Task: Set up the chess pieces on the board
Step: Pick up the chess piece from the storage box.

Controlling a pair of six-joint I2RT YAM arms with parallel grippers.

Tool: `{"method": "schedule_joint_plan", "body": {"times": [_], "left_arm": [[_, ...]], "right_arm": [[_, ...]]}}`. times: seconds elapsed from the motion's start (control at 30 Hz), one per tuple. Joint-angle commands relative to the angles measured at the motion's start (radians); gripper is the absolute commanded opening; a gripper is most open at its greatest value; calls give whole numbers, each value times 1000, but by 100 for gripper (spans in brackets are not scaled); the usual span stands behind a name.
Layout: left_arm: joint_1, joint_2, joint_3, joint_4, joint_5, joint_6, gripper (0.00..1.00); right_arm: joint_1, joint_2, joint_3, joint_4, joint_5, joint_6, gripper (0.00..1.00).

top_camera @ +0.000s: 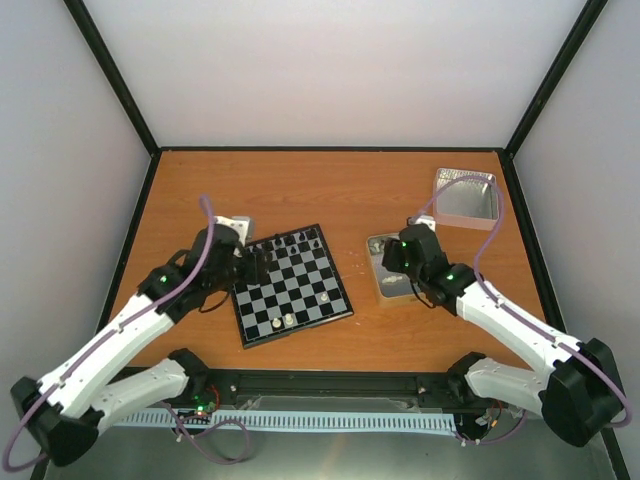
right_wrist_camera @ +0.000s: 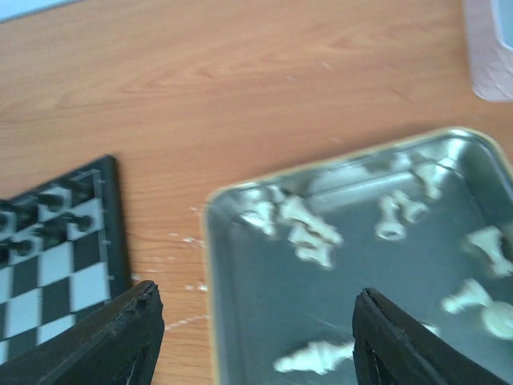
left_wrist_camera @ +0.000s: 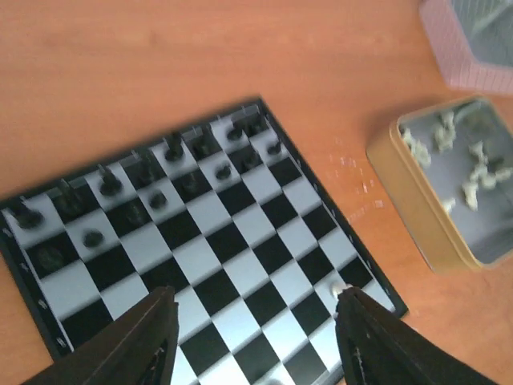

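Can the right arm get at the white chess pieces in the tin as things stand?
Probably yes: the right gripper hangs open over the open tin, and the white chess pieces lie loose inside with nothing covering them.

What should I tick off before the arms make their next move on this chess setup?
1. Jaws of the right gripper open, nothing held: ok.
2. It hangs over the tin holding the cream chess pieces: ok.
3. Those pieces upright for an easy pinch: not ok, they lie tumbled.
4. Jaws of the left gripper open above the board, nothing held: ok.
5. The cream piece near that gripper standing upright: cannot tell, blurred.
6. Board's near rows filled with cream men: not ok, mostly bare.
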Motion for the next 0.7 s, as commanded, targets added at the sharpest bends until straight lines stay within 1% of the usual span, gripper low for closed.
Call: {"method": "schedule_joint_plan", "body": {"times": [0.0,0.1,0.2,0.3,0.4,0.5,0.67], "left_arm": [[3,-146,-85,199,-183,19,60],[4,-243,-150,251,-240,33,65],[4,-327,-193,259,-323,12,66],[3,-397,-204,256,-350,7,69],[3,-439,-210,243,-379,-7,72],[4,-468,-217,244,-382,-8,72],[3,-475,-221,247,-387,-11,73]], "right_arm": [[-109,19,17,-128,-61,12,65],[-180,52,12,-135,-112,6,65],[-222,105,12,-133,-165,-3,65],[-247,174,22,-126,-199,-24,65],[-252,259,55,-134,-216,-45,64],[-253,343,94,-150,-219,-59,63],[-253,412,123,-153,-207,-65,59]]}}
